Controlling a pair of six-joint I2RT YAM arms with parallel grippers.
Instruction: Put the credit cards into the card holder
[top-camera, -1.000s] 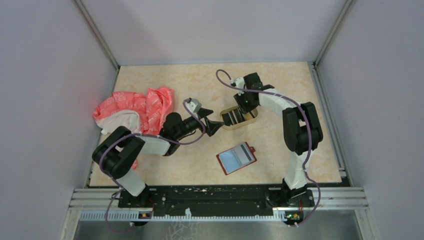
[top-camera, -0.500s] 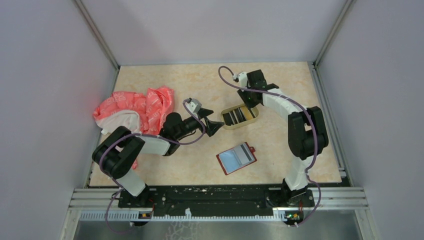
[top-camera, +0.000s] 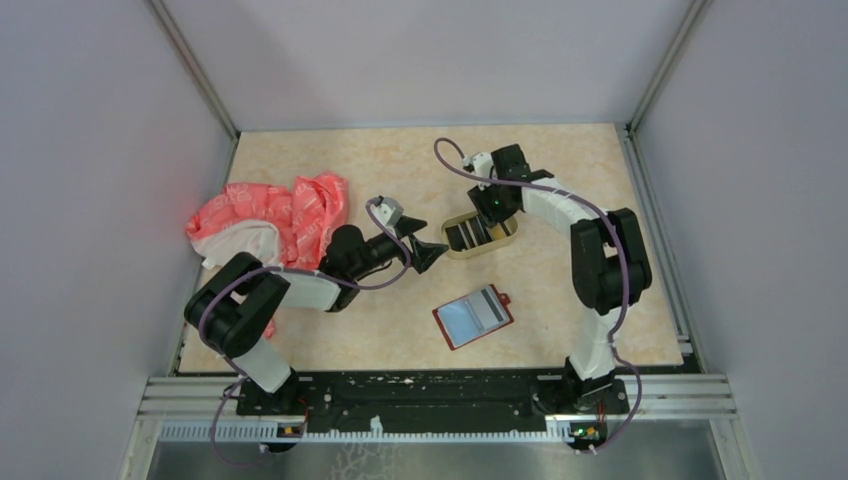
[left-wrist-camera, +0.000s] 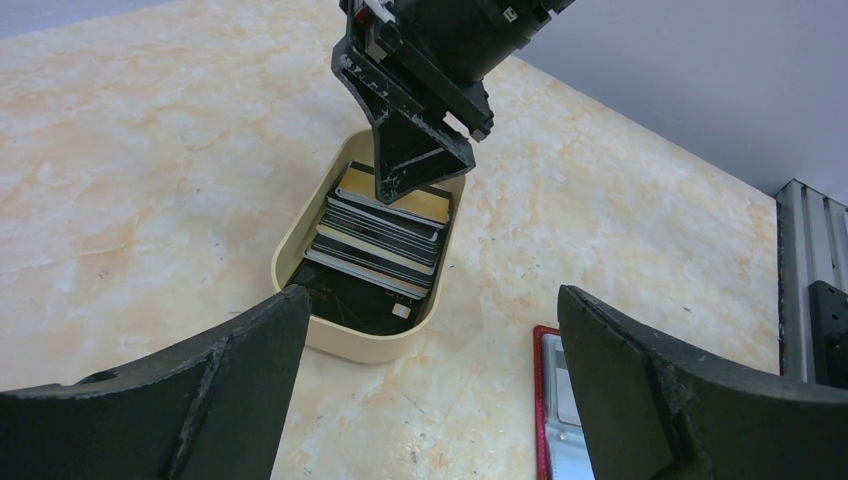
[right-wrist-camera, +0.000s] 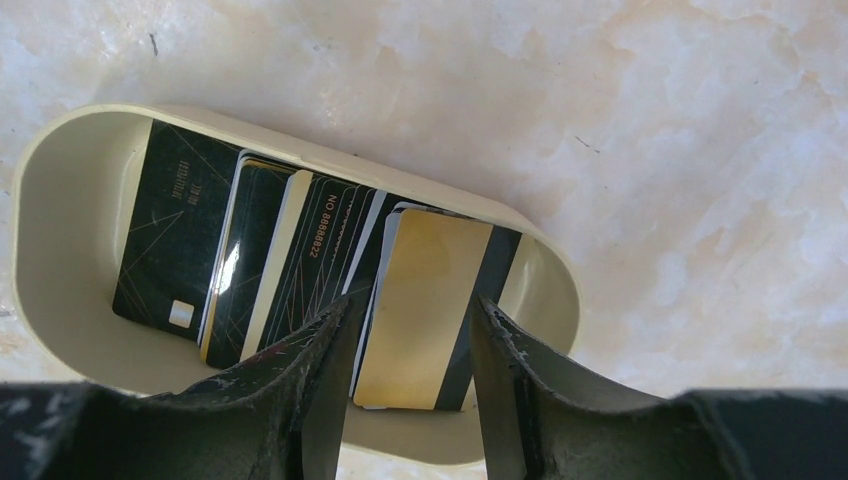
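Several credit cards (right-wrist-camera: 300, 260), mostly dark with pale stripes, lie overlapped in the oval tan tray (right-wrist-camera: 60, 200). A gold-tan card (right-wrist-camera: 425, 290) lies on top at the tray's right end. My right gripper (right-wrist-camera: 412, 305) is open and points down into the tray, its fingers on either side of the gold-tan card. In the top view it (top-camera: 492, 212) is over the tray (top-camera: 510, 238). The red card holder (top-camera: 442, 330) lies open on the table, with a light-blue card (top-camera: 460, 318) and a greyish card (top-camera: 487, 308) in it. My left gripper (top-camera: 430, 238) is wide open and empty, just left of the tray.
A crumpled red and white cloth (top-camera: 275, 215) lies at the left. In the left wrist view the tray (left-wrist-camera: 350, 350) is ahead, with the right gripper (left-wrist-camera: 410, 150) over it. The card holder's red edge (left-wrist-camera: 543, 400) shows at the lower right.
My right gripper drew back and up from the tray half a second ago and has come back down over the cards. The left arm has not moved.
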